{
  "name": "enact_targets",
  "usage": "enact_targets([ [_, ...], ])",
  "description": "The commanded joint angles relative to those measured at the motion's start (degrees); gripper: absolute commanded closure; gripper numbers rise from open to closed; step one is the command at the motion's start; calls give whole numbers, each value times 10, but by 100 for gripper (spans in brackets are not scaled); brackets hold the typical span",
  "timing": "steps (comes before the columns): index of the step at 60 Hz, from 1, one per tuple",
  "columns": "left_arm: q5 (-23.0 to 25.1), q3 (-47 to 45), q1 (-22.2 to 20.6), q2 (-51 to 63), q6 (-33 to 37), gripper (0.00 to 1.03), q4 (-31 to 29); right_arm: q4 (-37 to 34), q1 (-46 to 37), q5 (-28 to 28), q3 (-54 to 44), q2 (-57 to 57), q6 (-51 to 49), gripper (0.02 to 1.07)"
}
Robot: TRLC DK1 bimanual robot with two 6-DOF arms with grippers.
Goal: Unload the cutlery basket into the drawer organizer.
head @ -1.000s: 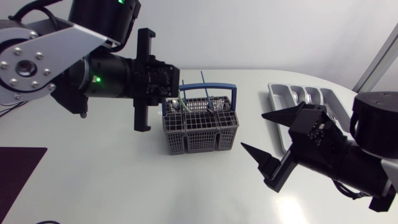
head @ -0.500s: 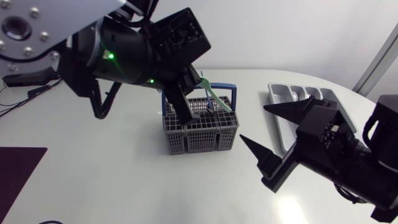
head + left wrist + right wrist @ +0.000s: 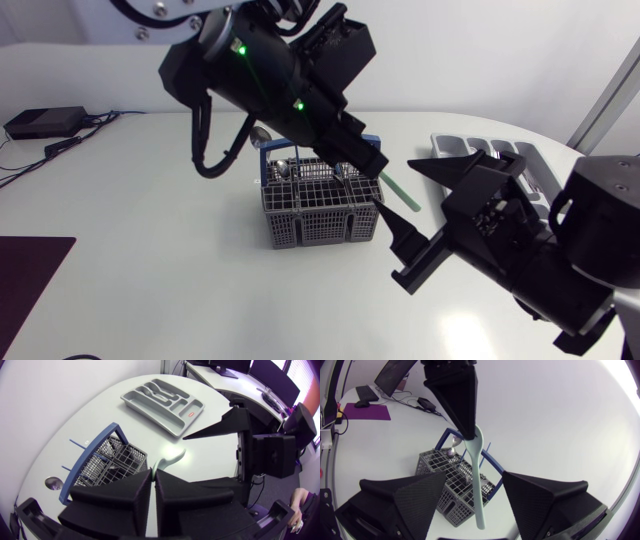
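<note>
Clamped tight, my left gripper [image 3: 378, 165] holds a pale green utensil [image 3: 398, 190] by one end, up in the air beside the cutlery basket [image 3: 320, 215]. Its free end hangs between the wide-apart fingers of my right gripper [image 3: 474, 475], touching neither. I judge this a handover toward the drawer organizer [image 3: 447, 150], which lies well apart from the basket. Next, the right fingers must close on the utensil before the left lets go.
</note>
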Motion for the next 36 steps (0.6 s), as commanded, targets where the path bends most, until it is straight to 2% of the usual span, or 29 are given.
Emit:
enact_targets([
  [1, 21, 28, 9, 18, -41, 92, -20, 22, 5, 10, -24, 16, -23, 34],
  [16, 43, 37, 12, 23, -43, 93, -43, 69, -2, 17, -28, 53, -51, 41],
  [23, 48, 32, 11, 23, -43, 93, -48, 75, -4, 19, -21, 62, -56, 49],
  [36, 51, 27, 13, 24, -43, 93, -48, 79, -5, 23, -15, 73, -71, 72],
])
